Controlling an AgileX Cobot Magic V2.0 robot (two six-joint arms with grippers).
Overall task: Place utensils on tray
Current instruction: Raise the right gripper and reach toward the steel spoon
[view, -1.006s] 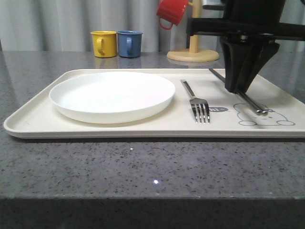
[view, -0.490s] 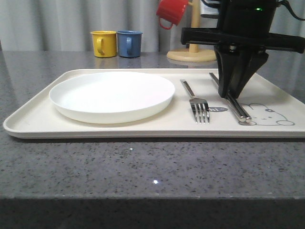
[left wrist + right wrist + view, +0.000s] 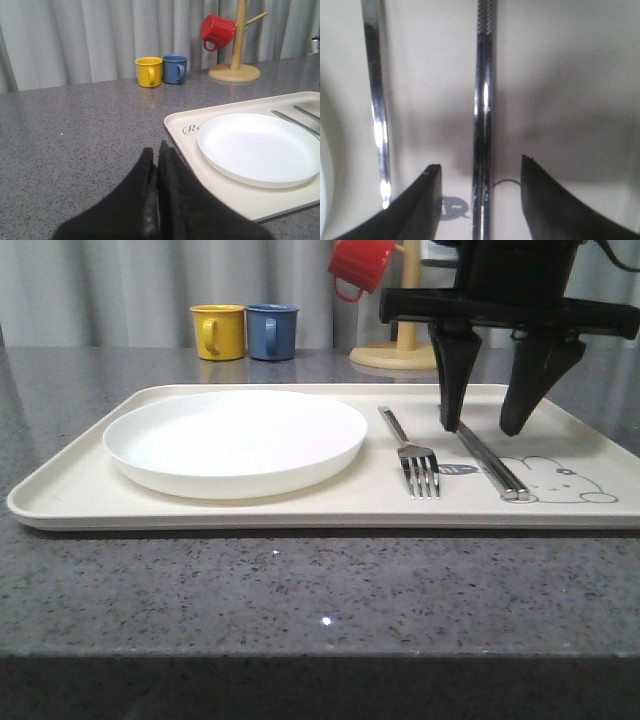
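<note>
Right gripper (image 3: 482, 427) hangs spread wide over the chopsticks (image 3: 488, 460) lying on the tray (image 3: 70, 490) beside the fork (image 3: 412, 455); lifting straight up should avoid nudging them.

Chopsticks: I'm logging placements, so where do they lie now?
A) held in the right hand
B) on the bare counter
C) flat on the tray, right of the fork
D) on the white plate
C: the chopsticks lie on the tray right of the fork, the open right hand straddling them without contact.
</note>
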